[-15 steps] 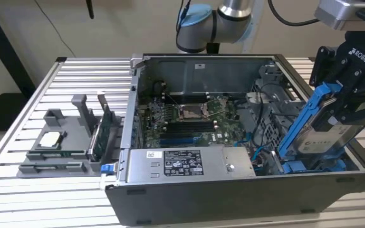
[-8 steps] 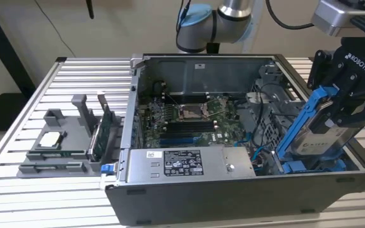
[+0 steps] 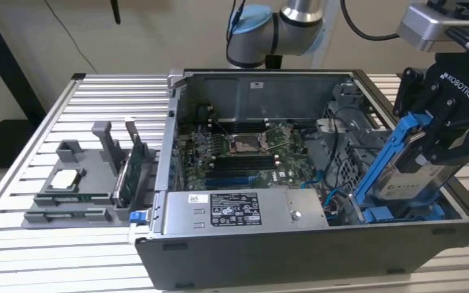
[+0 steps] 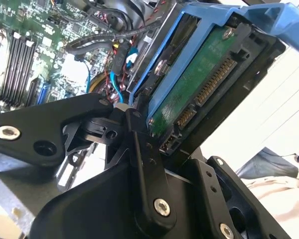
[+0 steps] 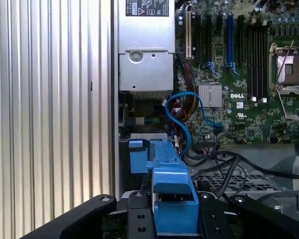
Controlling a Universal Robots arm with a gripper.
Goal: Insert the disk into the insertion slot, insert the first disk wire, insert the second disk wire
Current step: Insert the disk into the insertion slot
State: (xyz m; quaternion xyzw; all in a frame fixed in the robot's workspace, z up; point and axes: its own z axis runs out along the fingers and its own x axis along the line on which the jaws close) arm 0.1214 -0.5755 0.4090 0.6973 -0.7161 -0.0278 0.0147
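The case (image 3: 300, 250) lies open on a slatted table (image 3: 22, 250), with bare slats along its near wall and out to the exterior view's left. Inside, the near corner on the exterior view's right is tight. The slot (image 3: 449, 201) sits there between the case's side wall and the power supply (image 3: 243, 210), with loose cables (image 5: 184, 119) crowding beside it. A grey tray (image 3: 80, 183) on the exterior view's left holds upright boards and a small chip. Farther in, the motherboard (image 3: 243, 146) covers the case floor. The gripper (image 3: 439, 141) is clamped on the disk (image 3: 405, 180), its fingers (image 5: 139, 219) pressing the blue frame from both sides near its upper end. The disk hangs tilted, lower end down at the slot's mouth, upper end above the case rim. I cannot tell how far in it sits.
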